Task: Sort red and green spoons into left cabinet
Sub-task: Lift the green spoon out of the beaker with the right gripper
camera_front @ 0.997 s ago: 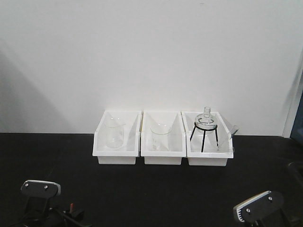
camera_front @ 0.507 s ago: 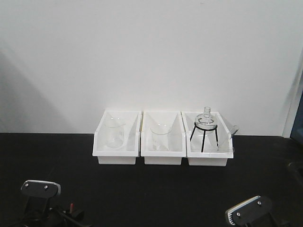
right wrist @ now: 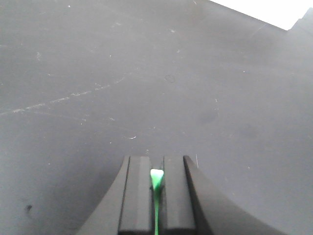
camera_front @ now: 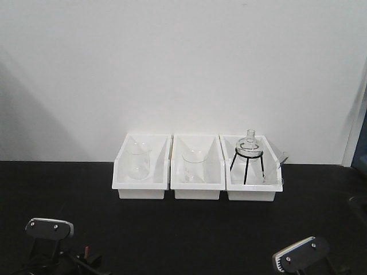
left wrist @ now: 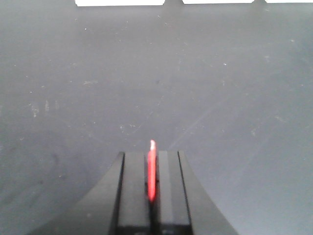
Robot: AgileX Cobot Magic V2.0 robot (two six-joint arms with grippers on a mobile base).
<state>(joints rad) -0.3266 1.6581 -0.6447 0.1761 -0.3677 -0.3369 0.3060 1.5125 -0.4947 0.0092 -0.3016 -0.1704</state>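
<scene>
Wrist views reveal red spoon [left wrist: 152,169], green spoon [right wrist: 156,177] clamped.

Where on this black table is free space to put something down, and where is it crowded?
The black tabletop is bare from the row of three white plastic bins to the near edge, and on both sides of it. Crowded: inside the bins, holding clear glassware. The left hand grips the red plastic spoon, the right hand the green plastic spoon.

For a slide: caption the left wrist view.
Left gripper clamps a thin bright red plastic spoon over the scuffed black tabletop.
</scene>
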